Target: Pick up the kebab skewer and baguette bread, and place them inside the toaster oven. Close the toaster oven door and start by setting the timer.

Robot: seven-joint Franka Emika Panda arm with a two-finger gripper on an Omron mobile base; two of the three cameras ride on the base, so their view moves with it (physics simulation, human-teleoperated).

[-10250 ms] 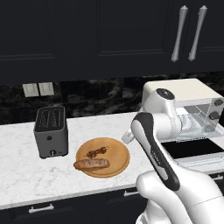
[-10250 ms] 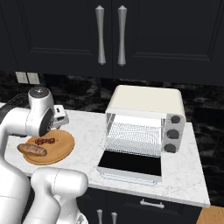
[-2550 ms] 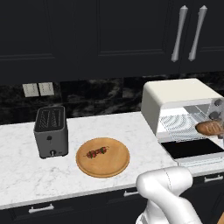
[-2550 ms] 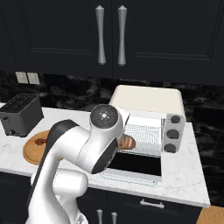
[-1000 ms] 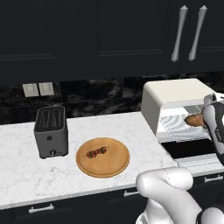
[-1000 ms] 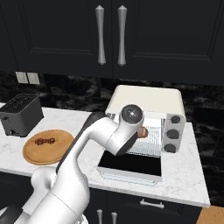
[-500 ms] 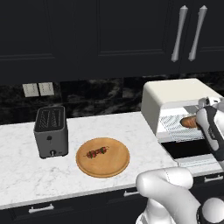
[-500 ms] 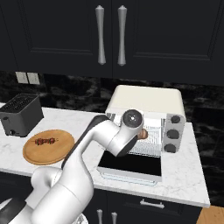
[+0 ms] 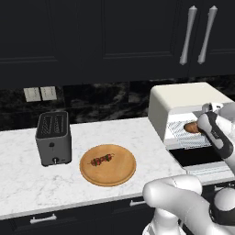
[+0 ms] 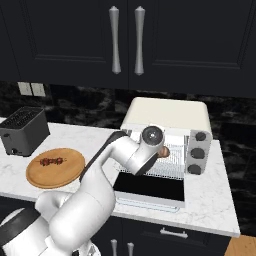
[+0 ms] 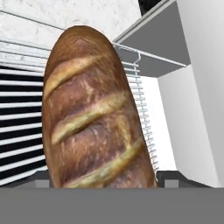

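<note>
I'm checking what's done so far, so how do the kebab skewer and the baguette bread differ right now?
The baguette bread is inside the toaster oven, over its wire rack; the kebab skewer lies on the round wooden board on the counter. The baguette bread is a thick golden-brown loaf; the kebab skewer is a thin stick with red and green chunks, and looks smaller. The gripper is at the baguette bread, far from the kebab skewer.

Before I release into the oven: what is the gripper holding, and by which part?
The golden-brown oblong baguette loaf, clamped across its width around its middle by the gripper, above the cream-white toaster oven's wire rack.
</note>
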